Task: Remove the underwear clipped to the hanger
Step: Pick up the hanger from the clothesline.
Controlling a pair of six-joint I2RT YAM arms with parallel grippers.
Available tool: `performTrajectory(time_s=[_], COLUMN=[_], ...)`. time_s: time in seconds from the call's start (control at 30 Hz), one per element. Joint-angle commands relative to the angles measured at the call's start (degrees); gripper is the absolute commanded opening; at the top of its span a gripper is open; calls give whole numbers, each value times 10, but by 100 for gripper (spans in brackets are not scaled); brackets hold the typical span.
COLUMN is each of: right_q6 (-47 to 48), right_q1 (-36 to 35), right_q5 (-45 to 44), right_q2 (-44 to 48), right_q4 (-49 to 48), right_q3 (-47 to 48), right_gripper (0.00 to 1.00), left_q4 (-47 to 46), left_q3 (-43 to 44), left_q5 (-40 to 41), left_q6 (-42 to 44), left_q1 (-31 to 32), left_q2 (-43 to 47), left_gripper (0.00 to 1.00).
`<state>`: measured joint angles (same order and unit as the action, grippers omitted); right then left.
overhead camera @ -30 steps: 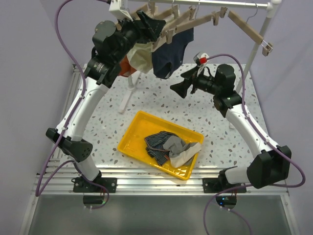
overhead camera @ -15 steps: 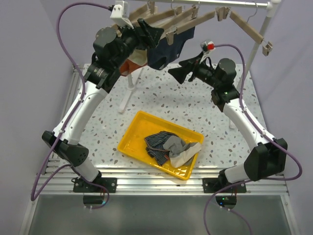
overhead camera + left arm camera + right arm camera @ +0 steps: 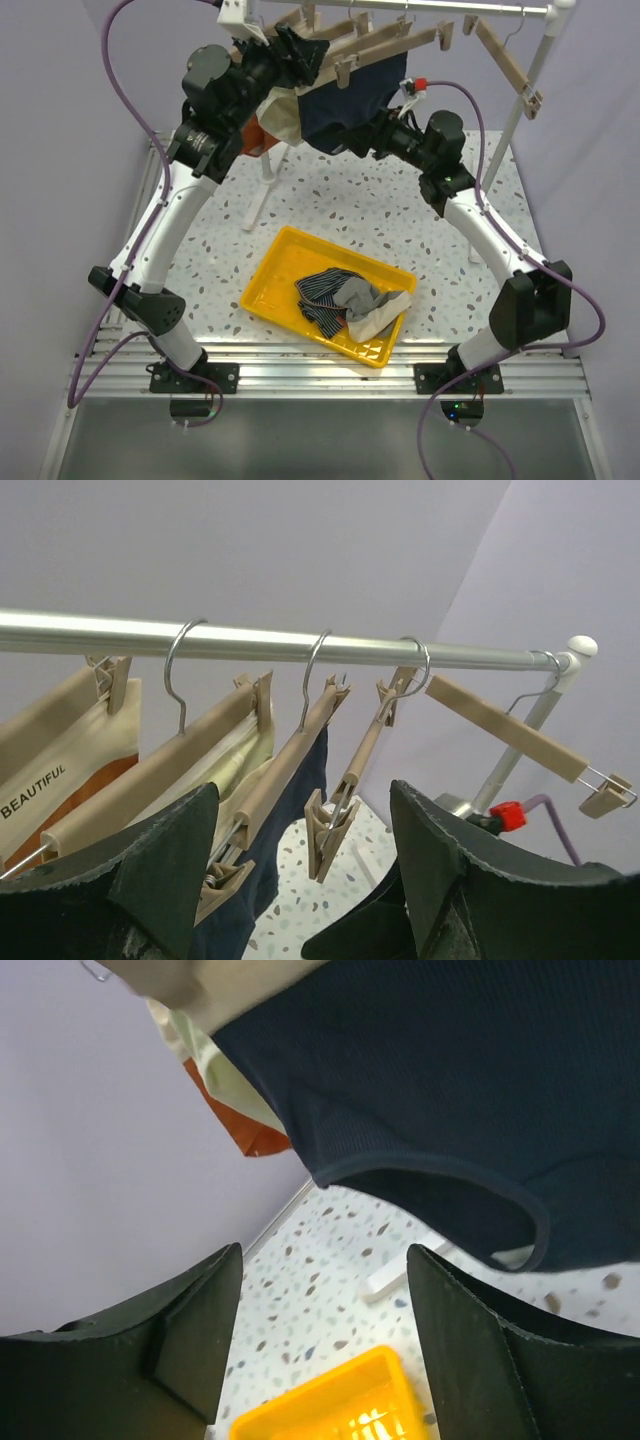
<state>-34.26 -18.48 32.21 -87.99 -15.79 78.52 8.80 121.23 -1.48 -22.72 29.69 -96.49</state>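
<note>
Navy underwear (image 3: 345,100) hangs clipped to a wooden hanger (image 3: 290,750) on the metal rail (image 3: 300,645). Left of it hang a cream piece (image 3: 282,115) and an orange-red piece (image 3: 257,135). My left gripper (image 3: 305,55) is up among the hangers and open. In the left wrist view, an empty wooden clip (image 3: 325,835) dangles between its fingers (image 3: 150,880), and the navy hanger's clip sits by the left one. My right gripper (image 3: 352,142) is open just under the navy underwear's (image 3: 450,1090) lower hem, with table and the yellow tray's edge seen between its fingers (image 3: 190,1330).
A yellow tray (image 3: 262,275) on the speckled table holds a striped piece (image 3: 322,290) and a grey-white piece (image 3: 365,300). An empty hanger (image 3: 505,60) hangs at the right end of the rail beside the rack post (image 3: 520,110). The rack's white foot (image 3: 262,200) lies behind the tray.
My right arm has risen and swung left until its gripper is under the navy underwear, its jaws narrowing somewhat. The left gripper has shifted slightly among the hangers, which have swung.
</note>
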Motion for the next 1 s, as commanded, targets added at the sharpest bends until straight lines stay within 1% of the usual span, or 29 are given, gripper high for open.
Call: performTrajectory(time_s=[0.0,0.03,0.2,0.33,0.37,0.43,0.57,0.67,0.8,0.97], right_q6=[-83,-118,-209,-287,-322,-352,-380,-383,-394,-390], right_q1=[-5,-8,-26,-37,-39,-45,-56,-58,-57,-56], right_q5=[14,23,40,29,24,13,-10,-20,-25,-16], right_q2=[-17,-25,-40,-63,-75,-86,-112,-130,-150,-150], right_q4=[28,24,-36,-71,-84,-90,-105,-96,-112,-126], right_q3=[13,11,-6,1,1,5,13,37,72,69], right_gripper=[69,69,68,69,69,68,68,69,68,66], left_q4=[-4,-3,-9,-12,-13,-17,-19,-20,-22,-24], left_q3=[22,21,4,-6,-9,-16,-27,-35,-43,-45], left_q5=[2,2,2,1,0,1,1,1,0,2], left_q6=[20,21,18,16,17,16,16,17,18,22], left_q1=[-2,-2,-2,-2,-2,-2,-2,-2,-2,-2], left_q2=[-5,-3,8,17,21,26,36,42,51,53], left_gripper=[73,73,73,73,73,73,73,73,73,73])
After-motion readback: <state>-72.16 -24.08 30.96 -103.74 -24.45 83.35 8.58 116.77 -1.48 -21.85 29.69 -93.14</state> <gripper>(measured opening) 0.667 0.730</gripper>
